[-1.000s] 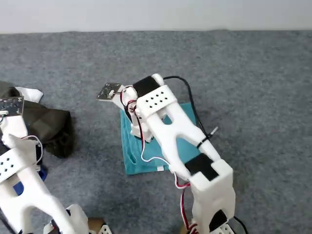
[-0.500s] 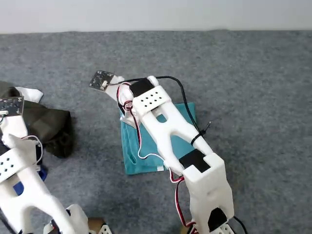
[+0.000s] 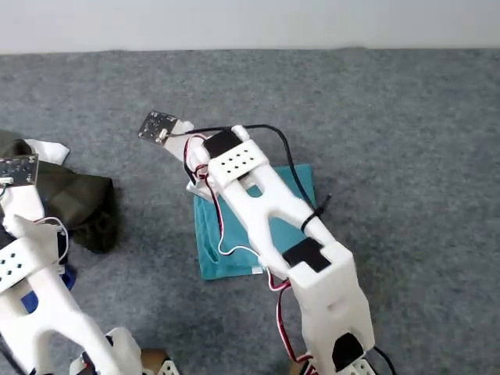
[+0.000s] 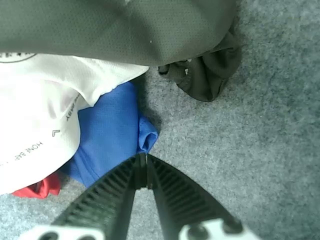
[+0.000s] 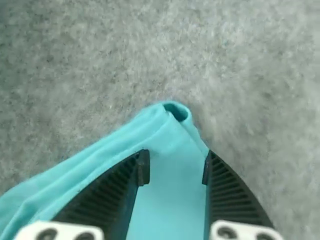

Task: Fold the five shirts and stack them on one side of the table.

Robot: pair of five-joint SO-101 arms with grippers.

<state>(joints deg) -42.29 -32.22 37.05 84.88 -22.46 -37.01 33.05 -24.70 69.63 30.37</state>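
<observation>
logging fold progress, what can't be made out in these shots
- Teal folded shirt: high view, white right arm covers its middle.
- Red cloth sliver: left wrist view, mostly under white printed shirt; garment type unclear.
- Olive-green crumpled shirt: high view, left edge cuts it off.

Parted end effector [image 5: 174, 161], teal shirt [image 5: 167, 134] corner between, grey table [image 5: 75, 55]

Rough, fuzzy grey felt-like tabletop [image 3: 406, 117] under a smooth, matt teal cloth shirt [image 5: 165, 130]. The olive-green shirt [image 4: 125, 25] and blue shirt [image 4: 110, 135] show fine mesh knit. Ridged matt black plastic forms the left tool [image 4: 142, 172] and right tool [image 5: 175, 167]; the white plastic arm shell [image 3: 258, 187] looks smooth.
</observation>
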